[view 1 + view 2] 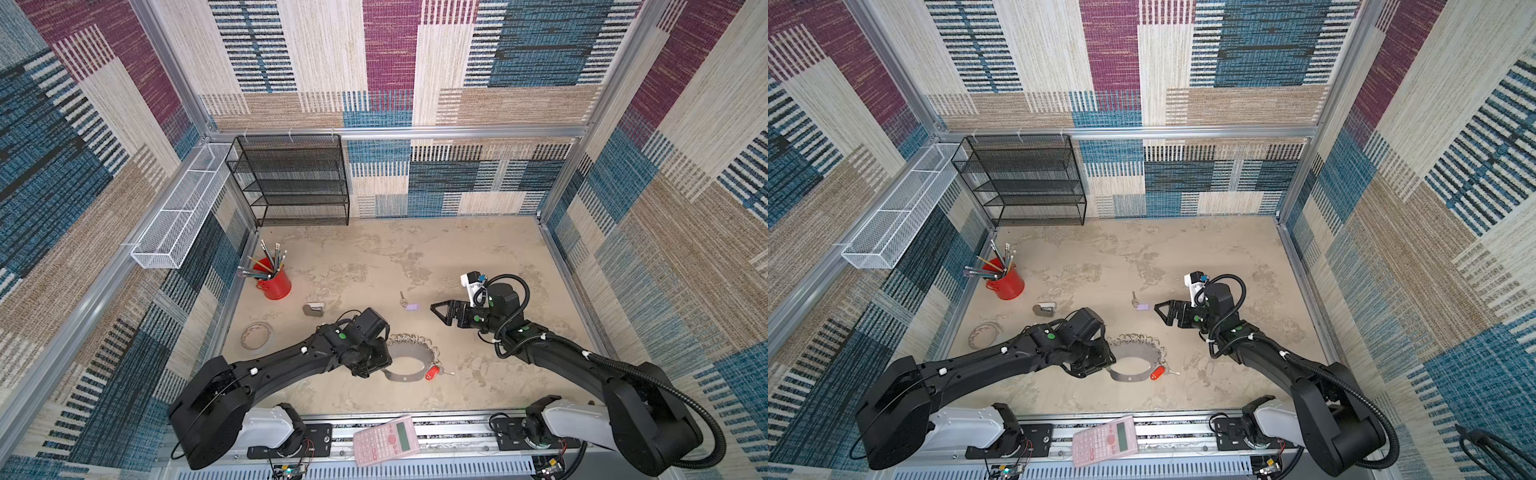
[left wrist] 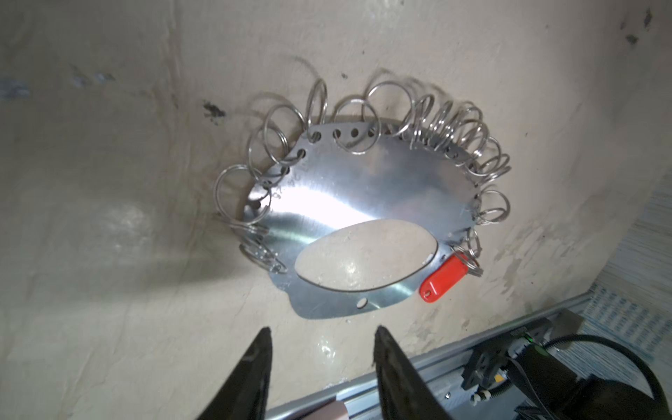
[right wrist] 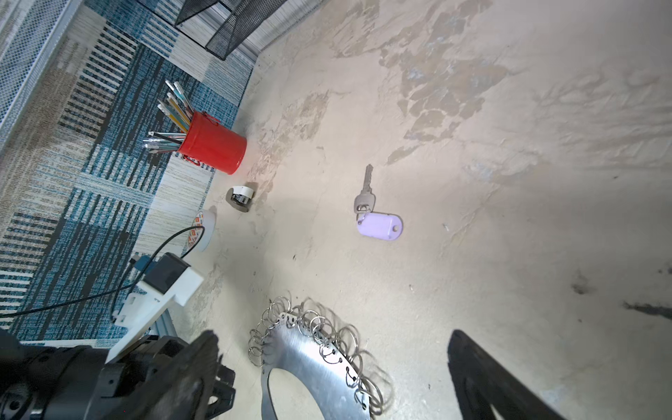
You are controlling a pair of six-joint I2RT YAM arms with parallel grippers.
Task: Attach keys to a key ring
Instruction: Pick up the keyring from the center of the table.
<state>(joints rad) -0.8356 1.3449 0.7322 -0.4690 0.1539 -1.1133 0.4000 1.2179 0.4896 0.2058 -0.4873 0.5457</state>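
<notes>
Left gripper (image 2: 323,329) half-spread, empty; right gripper (image 3: 332,334) wide, empty.

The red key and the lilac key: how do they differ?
The red key has a red tag, the lilac key a pale lilac one. The red key seems hooked onto the key ring; the lilac key lies loose on the table, apart from it. Both have oval plastic tags.
</notes>
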